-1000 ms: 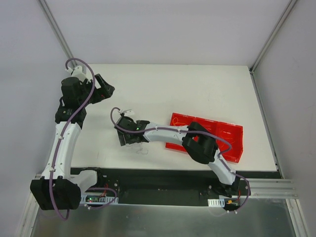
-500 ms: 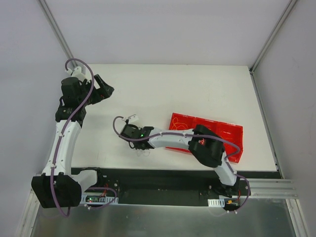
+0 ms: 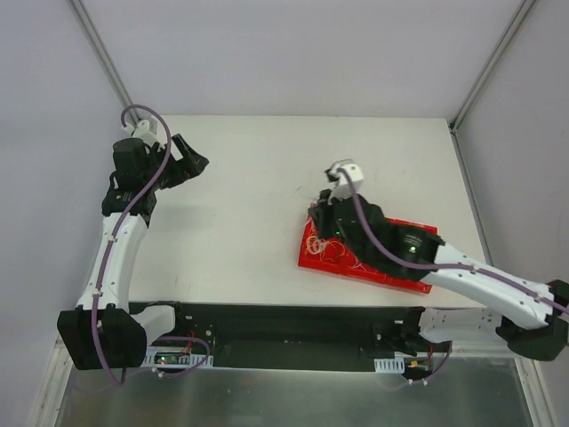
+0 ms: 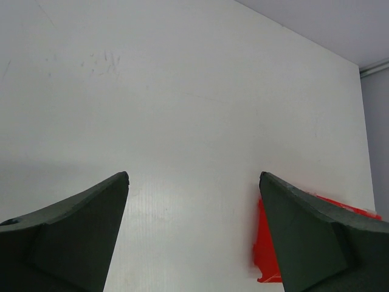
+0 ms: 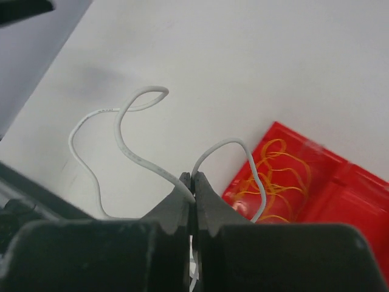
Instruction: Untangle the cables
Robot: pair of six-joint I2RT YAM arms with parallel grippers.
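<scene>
My right gripper (image 5: 192, 176) is shut on a thin white cable (image 5: 121, 143). The cable loops out to the left above the white table and arcs right over the red tray (image 5: 340, 201). Curly orange-yellow cables (image 5: 276, 176) lie in that tray's near compartment. In the top view the right gripper (image 3: 320, 209) hangs over the left end of the red tray (image 3: 427, 236), with loose orange cables (image 3: 338, 253) in the compartment beneath it. My left gripper (image 3: 191, 160) is open at the table's far left, holding nothing. Its fingers (image 4: 91, 213) frame bare table.
The red tray (image 4: 267, 255) has several compartments and lies at an angle near the table's front right. The right arm (image 3: 462, 271) stretches across it. Grey walls close in the table on the left, back and right. A black rail (image 3: 284, 325) runs along the near edge.
The right gripper shut on the white cable left of the tray, then swung right and up to the tray's left end. The small tangle is gone from the table. The left arm barely moved.
</scene>
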